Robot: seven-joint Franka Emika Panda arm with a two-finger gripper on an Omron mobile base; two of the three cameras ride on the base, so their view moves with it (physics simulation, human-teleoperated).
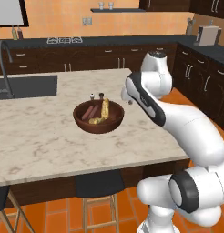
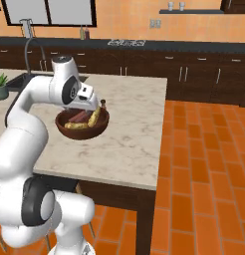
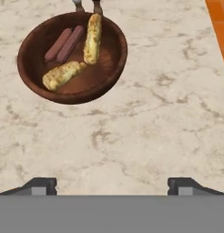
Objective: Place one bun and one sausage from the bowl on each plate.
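Kitchen island with a pale marble top, orange tile floor off its right edge, dark cabinets and a sink at the far left of the counter. The wooden bowl sits roughly mid-island, a bit toward the near edge, with two small shakers just behind it.

Inside the bowl I count two sausages lying side by side, touching, and two buns, one bun right beside the sausages and the other bun across the near side, their ends just about meeting.

My pincer hangs over bare marble, on the near side of the bowl, fingers spread wide, nothing between them.

My guess for doing this well: go for the near bun first since it's got the most room around it, line my fingers across its short width, and come down straight so I don't nudge the other bun or clip the rim.

Annoying part: I can't spot the plates from here. And the shaker tops are cut off in my hand view.
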